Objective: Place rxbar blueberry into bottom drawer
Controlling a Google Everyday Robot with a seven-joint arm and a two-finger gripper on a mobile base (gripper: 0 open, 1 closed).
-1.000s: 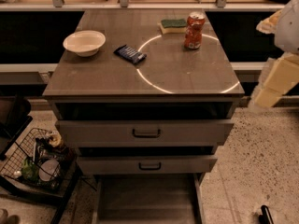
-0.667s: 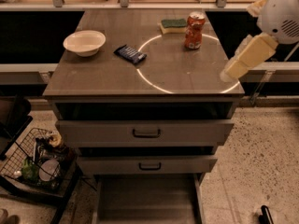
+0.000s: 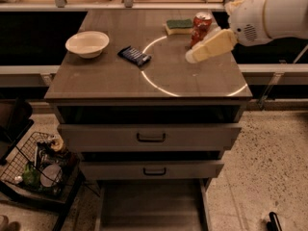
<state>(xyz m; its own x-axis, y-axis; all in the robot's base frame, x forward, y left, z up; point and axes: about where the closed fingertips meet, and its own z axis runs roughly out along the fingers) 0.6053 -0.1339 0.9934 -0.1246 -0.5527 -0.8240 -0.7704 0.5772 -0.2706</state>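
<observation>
The rxbar blueberry (image 3: 134, 55), a small dark blue bar, lies flat on the cabinet top between the bowl and the bright ring of light. My gripper (image 3: 195, 55), cream coloured on a white arm, reaches in from the upper right. It hovers over the top to the right of the bar, well apart from it, and holds nothing that I can see. The bottom drawer (image 3: 151, 208) is pulled out at the foot of the cabinet. Its grey floor shows nothing on it.
A white bowl (image 3: 87, 43) sits at the top's left. A green-and-yellow sponge (image 3: 179, 25) and a red can (image 3: 200, 25) stand at the back right, the can just behind my gripper. Two upper drawers (image 3: 150, 137) are closed. A wire basket (image 3: 38, 165) stands on the floor at left.
My arm has swung in from the right edge of view, leftward over the cabinet top, past the can toward the middle. The bar, bowl, can and drawers have not moved.
</observation>
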